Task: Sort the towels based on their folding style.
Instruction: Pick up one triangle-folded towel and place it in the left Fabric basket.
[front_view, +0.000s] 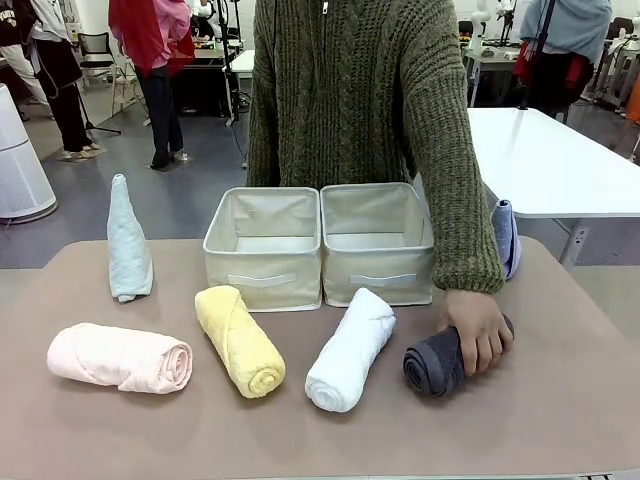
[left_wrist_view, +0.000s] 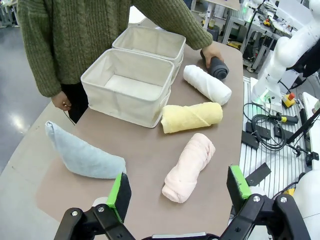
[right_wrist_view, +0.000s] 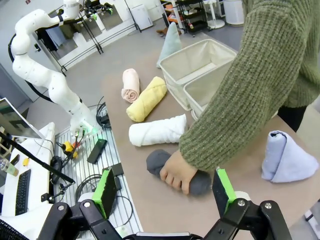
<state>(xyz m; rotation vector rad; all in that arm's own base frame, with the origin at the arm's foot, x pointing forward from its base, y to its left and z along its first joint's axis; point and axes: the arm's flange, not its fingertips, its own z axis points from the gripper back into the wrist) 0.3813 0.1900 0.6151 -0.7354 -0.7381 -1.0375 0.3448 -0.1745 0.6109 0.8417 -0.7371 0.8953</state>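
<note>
Terry cloth was laid out for you in two folding styles on the counter (front_view: 560, 400). Four rolls lay in a row before the bins: the pink towel (front_view: 120, 358), the yellow towel (front_view: 240, 340), the white towel (front_view: 350, 350) and the dark grey towel (front_view: 432, 365). Each was apart from its neighbour, likely so that a pincer could close across one without catching the next.

The person's hand (front_view: 480, 330) rested on top of the dark grey towel, pressing it to the counter, perhaps to stop it rolling.

The two cones stood upright at the outer ends. The pale teal cone (front_view: 128, 240) was left of the left bin (front_view: 262, 270), and the lavender-blue cone (front_view: 505, 238) was beside the right bin (front_view: 380, 265), partly behind the person's sleeve. The bins stood side by side, touching and empty, presumably one for each style.

Your left pincer (left_wrist_view: 179, 189) hung wide, gripping nothing, with the pink towel nearest ahead of it. Your right pincer (right_wrist_view: 164, 190) was just as wide and empty, looking down on the hand and the grey roll.

By my reading no towel had yet been sorted. On your right side you would have needed that hand clear first.
</note>
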